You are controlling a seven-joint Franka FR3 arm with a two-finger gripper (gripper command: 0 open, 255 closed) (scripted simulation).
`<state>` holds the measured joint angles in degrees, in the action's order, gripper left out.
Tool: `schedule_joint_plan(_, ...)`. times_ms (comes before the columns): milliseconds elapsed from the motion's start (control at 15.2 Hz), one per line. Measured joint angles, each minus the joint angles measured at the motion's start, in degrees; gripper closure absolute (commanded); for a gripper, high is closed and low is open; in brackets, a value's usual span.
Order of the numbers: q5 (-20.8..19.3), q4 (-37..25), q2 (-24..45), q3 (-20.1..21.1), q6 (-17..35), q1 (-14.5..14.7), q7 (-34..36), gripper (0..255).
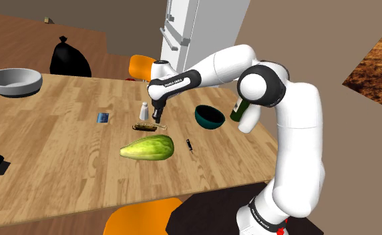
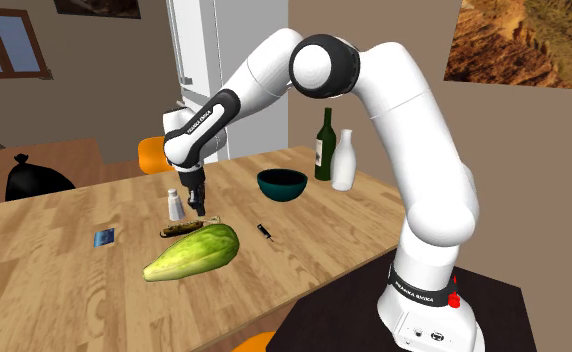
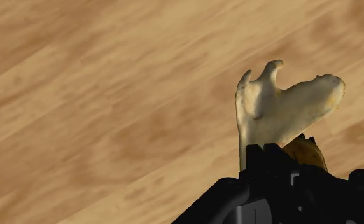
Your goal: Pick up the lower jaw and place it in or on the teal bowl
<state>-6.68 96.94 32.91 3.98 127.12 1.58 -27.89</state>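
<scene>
The lower jaw (image 1: 143,127) is a pale, yellowish bone lying on the wooden table (image 1: 63,147), just behind a green gourd. My gripper (image 1: 159,123) points down at the end of the jaw nearest the bowl. In the wrist view the fingers stand close together, my gripper (image 3: 270,156) shut on the lower jaw (image 3: 282,108), whose forked end rises past the fingertips. The second exterior view shows the jaw (image 2: 182,229) low over the table under my gripper (image 2: 198,210). The teal bowl (image 1: 210,117) (image 2: 281,184) stands empty, a hand's width toward the stand.
A green gourd (image 1: 147,147) lies in front of the jaw and a white shaker (image 1: 144,111) stands just behind it. A small black tool (image 1: 190,144), a blue card (image 1: 103,117), a grey bowl (image 1: 13,81) and two bottles (image 2: 332,150) also share the table.
</scene>
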Motion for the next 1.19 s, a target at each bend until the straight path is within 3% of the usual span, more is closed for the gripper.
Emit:
schedule_joint_plan(264,0.00,0.00,0.00,0.00,0.00,0.00,0.00,255)
schedule_joint_plan(330,0.00,0.00,0.00,0.00,0.00,0.00,0.00,0)
schedule_joint_plan(396,0.00,0.00,0.00,0.00,0.00,0.00,0.00,0)
schedule_joint_plan(462,2.03,1.19,-0.96,1.11,0.13,-1.80,-1.81,0)
schedule_joint_plan(594,10.18,4.44,-4.11,4.53,-0.83,-7.93,-8.49,0)
schedule_joint_plan(660,12.68,5.10,-4.34,5.36,-0.70,-9.55,-10.50,0)
schedule_joint_plan(792,14.66,6.22,-4.33,6.07,0.10,-10.69,-12.10,0)
schedule_joint_plan(1188,15.26,7.12,-2.04,6.36,3.19,-10.58,-12.61,0)
